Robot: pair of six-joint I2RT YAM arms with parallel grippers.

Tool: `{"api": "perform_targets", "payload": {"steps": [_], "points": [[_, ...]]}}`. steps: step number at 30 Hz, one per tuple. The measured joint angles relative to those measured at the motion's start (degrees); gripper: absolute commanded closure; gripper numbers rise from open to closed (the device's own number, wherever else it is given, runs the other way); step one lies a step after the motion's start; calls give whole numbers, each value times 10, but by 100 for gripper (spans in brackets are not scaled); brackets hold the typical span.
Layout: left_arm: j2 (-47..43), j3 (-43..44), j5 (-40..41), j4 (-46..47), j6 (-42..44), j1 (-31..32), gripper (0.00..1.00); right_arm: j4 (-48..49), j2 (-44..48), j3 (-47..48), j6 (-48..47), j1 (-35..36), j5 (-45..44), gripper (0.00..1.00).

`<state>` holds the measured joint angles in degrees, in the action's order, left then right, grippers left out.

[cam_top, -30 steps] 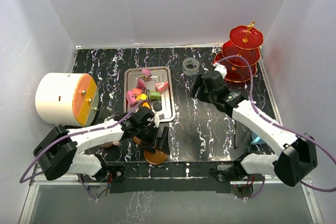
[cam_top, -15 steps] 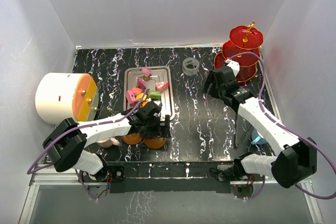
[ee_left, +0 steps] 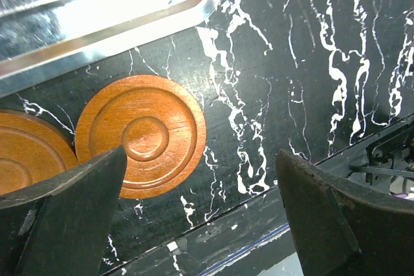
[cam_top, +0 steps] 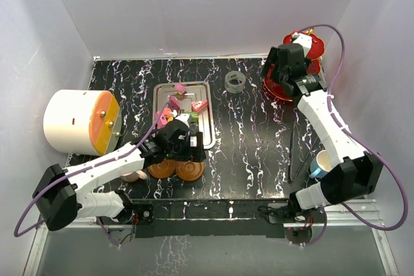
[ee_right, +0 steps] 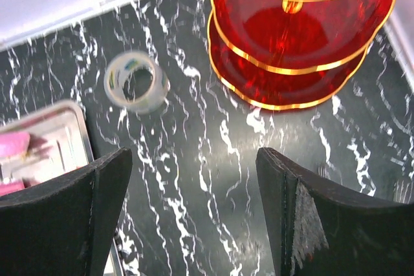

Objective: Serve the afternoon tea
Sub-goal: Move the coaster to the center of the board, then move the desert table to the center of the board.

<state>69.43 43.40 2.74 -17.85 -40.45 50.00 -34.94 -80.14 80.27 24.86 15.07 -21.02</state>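
Finding two brown round saucers (ee_left: 140, 135) side by side on the black marbled surface (ee_left: 291, 63), beside the flat silver steel tray (ee_left: 129, 33). Hovering left gripper (ee_left: 200, 218) above them, jaws apart, empty. Hovering right gripper (ee_right: 194, 211) near red see-through three-tier stand (ee_right: 284, 37), jaws apart, empty.

worktop (cam_top: 246, 134) black with white veins. stand (ee_right: 291, 37) see-through red, gold rims. saucers (ee_left: 141, 135) brown, ringed grooves. tray (ee_left: 129, 30) silver. drum (cam_top: 71, 121) at 9 o'clock white, orange face. sweets (cam_top: 165, 118) pink, green, yellow. cup (cam_top: 318, 163) at 4 o'clock blue. tape (ee_right: 136, 82) clear.
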Motion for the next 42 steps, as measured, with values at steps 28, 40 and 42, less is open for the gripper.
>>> {"api": "perform_targets", "payload": {"steps": [28, 40, 42], "points": [[-143, 114, 148, -110, 250, -142, 1, -115, -332, 473, -96, -159, 48, 25], [-189, 43, 196, -57, 323, -142, 1, -88, -348, 513, -110, -170, 14, 44], [-189, 33, 208, -50, 323, -142, 1, -79, -355, 516, -111, -170, 13, 54]]}}
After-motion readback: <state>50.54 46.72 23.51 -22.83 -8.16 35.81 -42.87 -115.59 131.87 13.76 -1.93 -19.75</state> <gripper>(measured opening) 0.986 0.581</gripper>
